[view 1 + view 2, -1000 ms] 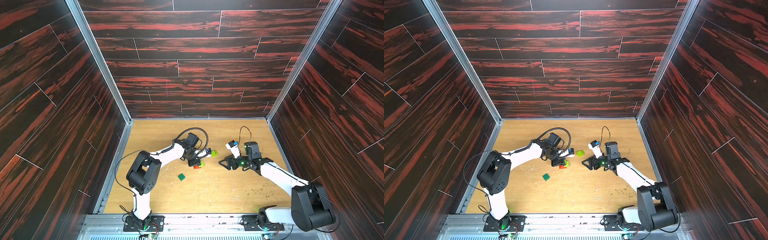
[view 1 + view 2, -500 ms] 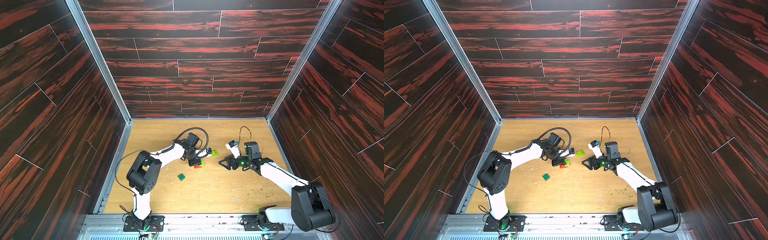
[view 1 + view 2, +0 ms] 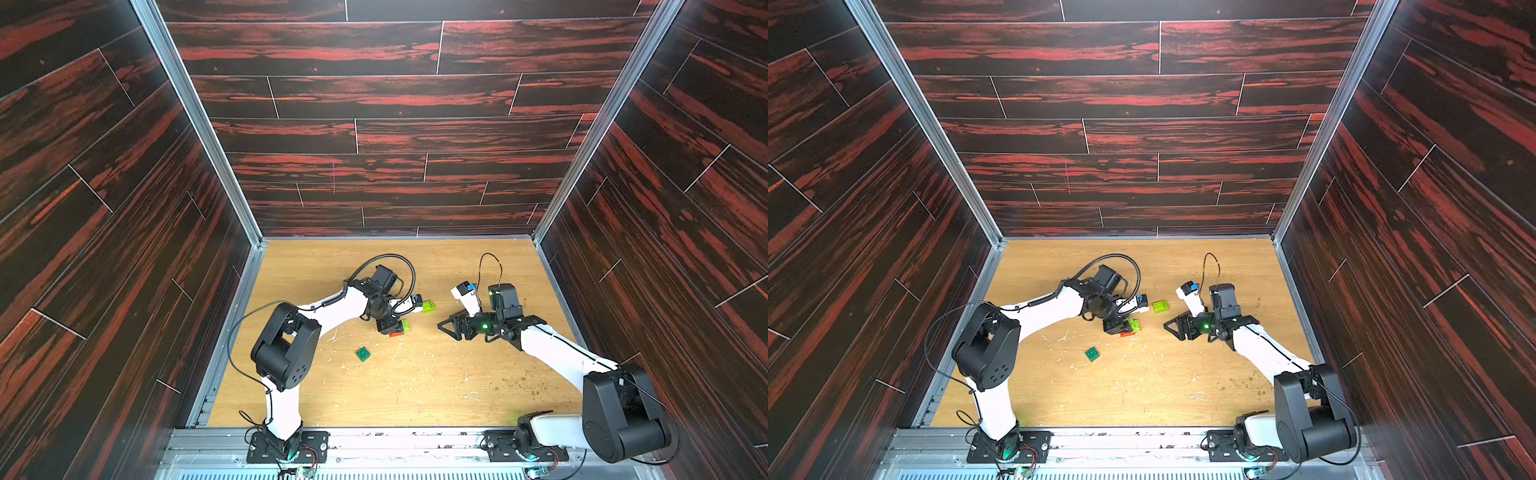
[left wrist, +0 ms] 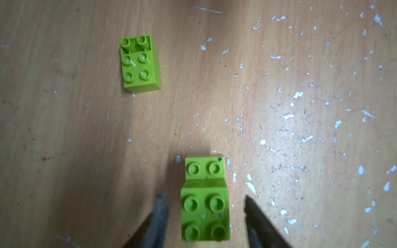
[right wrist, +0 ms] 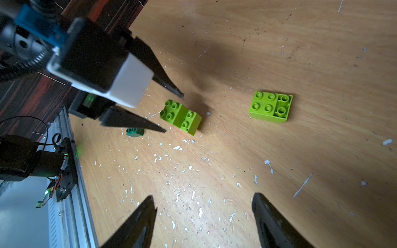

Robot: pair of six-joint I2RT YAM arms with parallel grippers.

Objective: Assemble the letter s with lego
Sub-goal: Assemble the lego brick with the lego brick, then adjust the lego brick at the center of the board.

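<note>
Left end effector [image 4: 203, 196], earlier clenched, now released astride lime green stack [image 4: 205, 212]; right end effector [image 5: 204, 195] released; red brick [image 3: 395, 334] visible only in both top views.

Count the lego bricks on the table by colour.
Lime green: 3, the loose lime green brick, plus the upper lime green brick stepped on the lower lime green brick.
Red: 1, the red brick, showing at the foot of that stack.
Dark green: 1, the dark green brick, lying apart.
Total: 5.
</note>
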